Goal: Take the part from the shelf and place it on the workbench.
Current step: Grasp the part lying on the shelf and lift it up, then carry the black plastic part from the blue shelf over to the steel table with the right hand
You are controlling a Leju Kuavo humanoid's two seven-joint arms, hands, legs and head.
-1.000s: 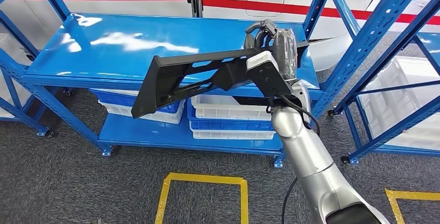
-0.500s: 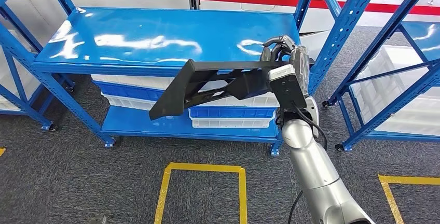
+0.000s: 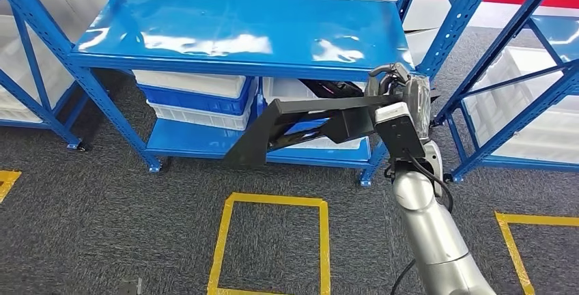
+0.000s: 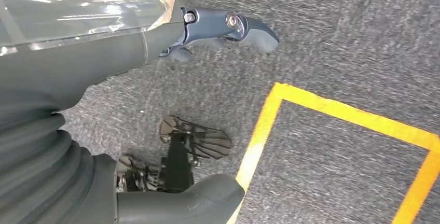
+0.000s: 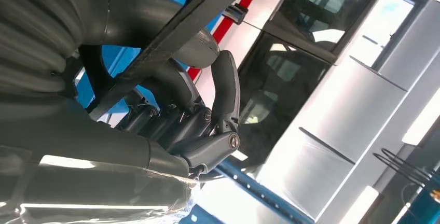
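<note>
One part (image 3: 300, 128), long and black, now hangs clear of the shelf (image 3: 239, 32), which has receded; right hand (image 3: 399, 97) fingers clamped on it. Left hand (image 4: 155, 32) fingers apart, empty. Carry to desk pending.

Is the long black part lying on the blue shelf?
No, the black part is off the blue shelf, held up in the air by the right hand above the grey floor.
</note>
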